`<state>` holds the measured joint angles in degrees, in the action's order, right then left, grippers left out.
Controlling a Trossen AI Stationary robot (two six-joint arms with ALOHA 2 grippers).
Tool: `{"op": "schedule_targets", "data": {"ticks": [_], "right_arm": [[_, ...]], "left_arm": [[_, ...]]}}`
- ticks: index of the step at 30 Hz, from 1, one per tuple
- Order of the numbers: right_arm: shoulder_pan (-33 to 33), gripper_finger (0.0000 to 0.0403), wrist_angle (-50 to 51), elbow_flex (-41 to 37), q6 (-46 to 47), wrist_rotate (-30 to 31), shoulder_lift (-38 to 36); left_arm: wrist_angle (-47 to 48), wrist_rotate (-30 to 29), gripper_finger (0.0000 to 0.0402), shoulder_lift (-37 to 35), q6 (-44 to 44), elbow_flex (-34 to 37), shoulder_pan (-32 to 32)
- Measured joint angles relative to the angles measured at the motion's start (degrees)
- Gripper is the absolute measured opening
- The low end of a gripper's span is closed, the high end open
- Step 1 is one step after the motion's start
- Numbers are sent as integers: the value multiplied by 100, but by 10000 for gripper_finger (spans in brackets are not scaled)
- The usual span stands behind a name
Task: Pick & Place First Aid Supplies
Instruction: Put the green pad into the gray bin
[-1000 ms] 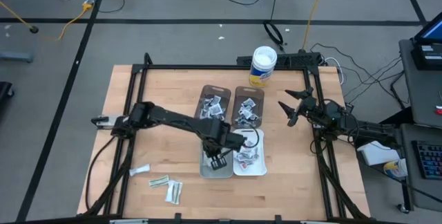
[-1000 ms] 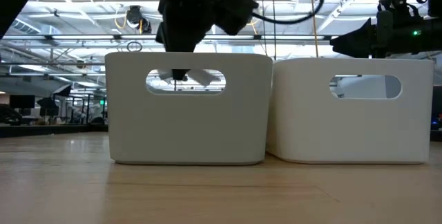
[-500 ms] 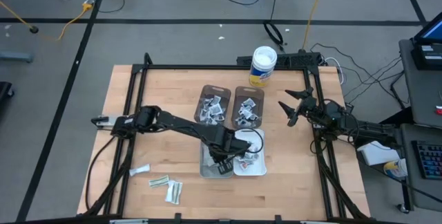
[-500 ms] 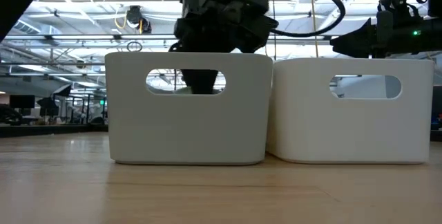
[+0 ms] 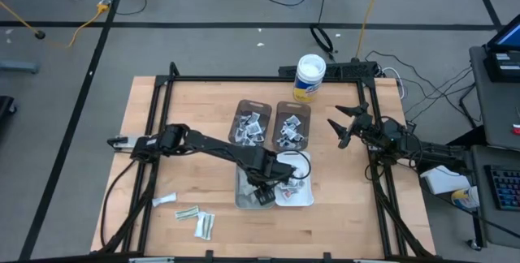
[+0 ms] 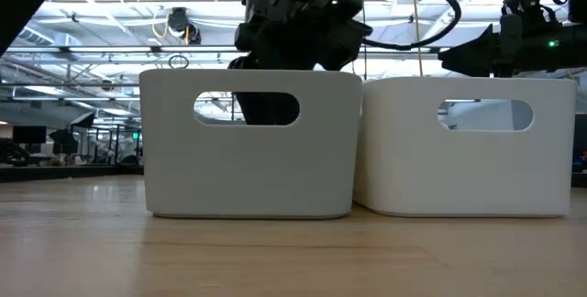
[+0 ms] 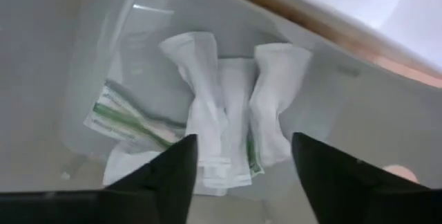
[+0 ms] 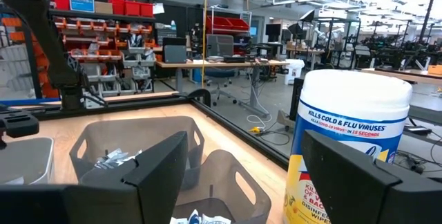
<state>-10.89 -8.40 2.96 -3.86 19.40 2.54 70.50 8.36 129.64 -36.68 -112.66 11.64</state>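
My left gripper (image 5: 264, 194) points down inside the grey bin (image 5: 240, 194) at the table's near middle and is open. In the left wrist view several white and silver first aid packets (image 7: 221, 124), one with green stripes (image 7: 128, 124), lie flat on the bin's floor just below my open fingers (image 7: 243, 141). In the low view my left gripper (image 6: 266, 109) shows dark through the bin's handle cut-out. Three more packets (image 5: 188, 213) lie on the table at the near left. My right gripper (image 5: 340, 131) waits open at the table's right side.
A white bin (image 5: 305, 200) holding packets stands against the grey bin's right side. Two brown bins (image 5: 253, 123) (image 5: 292, 125) with many packets stand beyond them. A white tub with a yellow label (image 5: 309, 77) stands at the far edge. A black frame runs around the table.
My left gripper has gone down into the grey bin and a little toward the near edge, then opened. The white packet that hung from it, seen earlier through the bin's handle cut-out, no longer shows there.
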Motion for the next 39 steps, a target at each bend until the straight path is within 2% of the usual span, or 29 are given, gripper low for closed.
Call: {"op": "schedule_targets", "data": {"ticks": [5,11,21,28,39], "right_arm": [[-1,279,0,0,0,-2,-1],[1,279,-2,0,0,0,-1],[-1,279,0,0,0,-1,0],[0,279,0,0,0,-1,1],[1,279,0,1,0,0,-1]], "left_arm": [[-22,255,290,-155,96,0,-13],[29,235,316,-475,-25,0,-37],[414,51,305,-928,-158,0,-50],[463,-76,296,-1105,-521,89,505],[-144,-68,292,-2346,-1955,2026,1359]]}}
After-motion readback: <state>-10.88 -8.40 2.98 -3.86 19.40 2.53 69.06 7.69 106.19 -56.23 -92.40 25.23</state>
